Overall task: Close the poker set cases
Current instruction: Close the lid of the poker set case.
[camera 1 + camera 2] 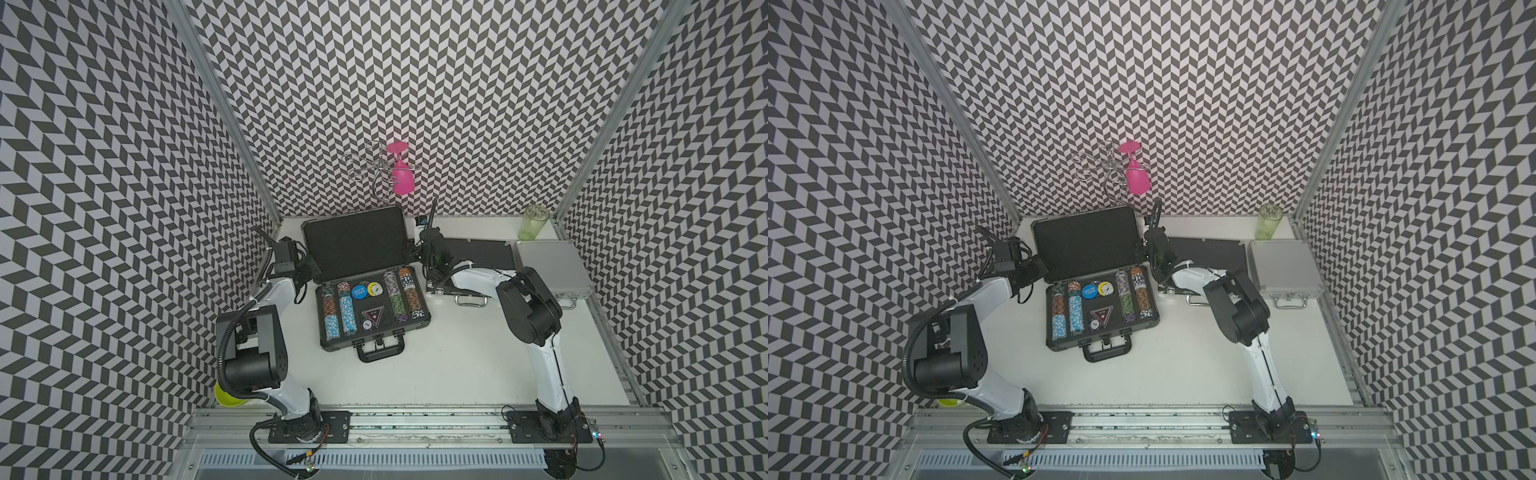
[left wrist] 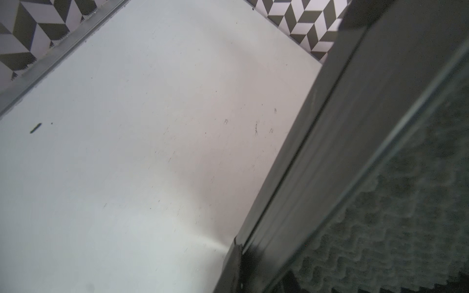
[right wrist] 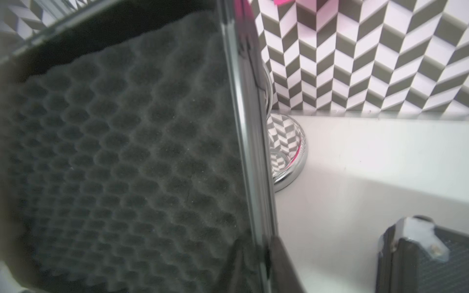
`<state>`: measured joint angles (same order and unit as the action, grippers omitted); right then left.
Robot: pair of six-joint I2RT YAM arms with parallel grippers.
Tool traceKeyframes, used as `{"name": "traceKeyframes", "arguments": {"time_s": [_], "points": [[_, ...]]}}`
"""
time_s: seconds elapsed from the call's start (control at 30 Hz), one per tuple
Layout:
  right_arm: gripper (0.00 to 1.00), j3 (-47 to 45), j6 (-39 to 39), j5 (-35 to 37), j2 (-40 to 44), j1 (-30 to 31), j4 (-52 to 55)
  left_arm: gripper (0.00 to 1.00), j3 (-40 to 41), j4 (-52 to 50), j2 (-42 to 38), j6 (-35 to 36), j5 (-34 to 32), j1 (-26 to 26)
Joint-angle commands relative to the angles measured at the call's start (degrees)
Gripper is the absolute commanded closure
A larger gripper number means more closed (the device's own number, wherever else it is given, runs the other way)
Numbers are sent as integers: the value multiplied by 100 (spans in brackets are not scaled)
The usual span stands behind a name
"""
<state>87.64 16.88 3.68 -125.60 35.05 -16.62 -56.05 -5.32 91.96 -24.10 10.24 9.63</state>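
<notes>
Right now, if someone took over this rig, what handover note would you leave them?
Left gripper: at the left edge of the large dark-grey case, which is open; grip unclear.
Right gripper: jaws closed on the right rim of its raised lid.
Flat black case and small silver case: lying to the right of the large one, both look closed.
Done: those two.
To do: swing the lid down and shut the large case.

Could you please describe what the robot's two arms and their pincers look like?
Both the left arm and right arm have white links and bulky black joint housings. A black corrugated hose runs along the left arm. The left pincer and right pincer are black.
</notes>
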Motion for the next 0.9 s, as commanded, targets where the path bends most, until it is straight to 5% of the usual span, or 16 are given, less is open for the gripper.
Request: {"name": "traceKeyframes", "arguments": {"time_s": [0.0,0.2,0.6,0.87], "points": [[94,-356,-148,-276,111,20,-1077,76,-199,583,-455,-316,794,-120],[100,-1125,-358,-431,427,22,-2167,62,-285,351,-546,-262,809,-77],[100,-2623,-787,-908,1014,30,-4379,58,203,367,-1259,-937,439,800],[100,-3284,-933,-1037,1126,31,-5459,61,-956,470,62,-905,2158,899]]}}
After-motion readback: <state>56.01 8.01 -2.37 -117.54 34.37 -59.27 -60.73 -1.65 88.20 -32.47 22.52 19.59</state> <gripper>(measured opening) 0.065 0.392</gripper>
